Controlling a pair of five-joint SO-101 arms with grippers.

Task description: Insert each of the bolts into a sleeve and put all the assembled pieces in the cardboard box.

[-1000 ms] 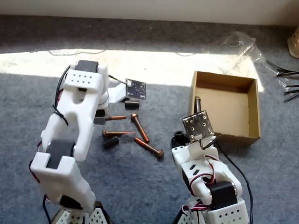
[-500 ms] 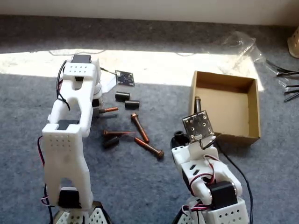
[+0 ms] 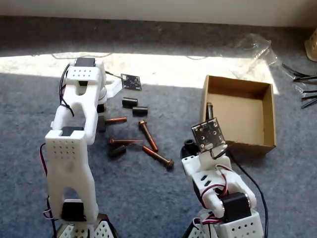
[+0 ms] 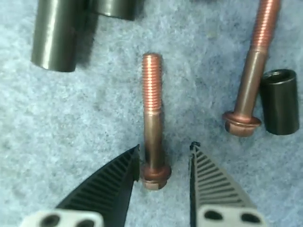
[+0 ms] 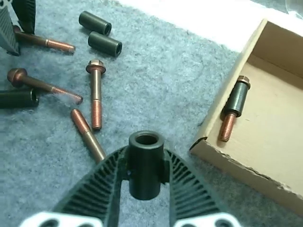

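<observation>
Lying flat, bolt (image 4: 154, 123) head between left fingers (image 4: 118, 182), threads pointing away.

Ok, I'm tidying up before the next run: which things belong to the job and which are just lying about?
Job: bolts, sleeves, held sleeve, box, assembled piece in it.
Lying about: plastic bag, black cables.

Grey carpeted surface (image 3: 148, 198); bright sunlight band (image 3: 173, 67) across far side; pale wall strip (image 3: 148, 7) beyond; crumpled clear plastic (image 3: 255, 44) far right.
</observation>
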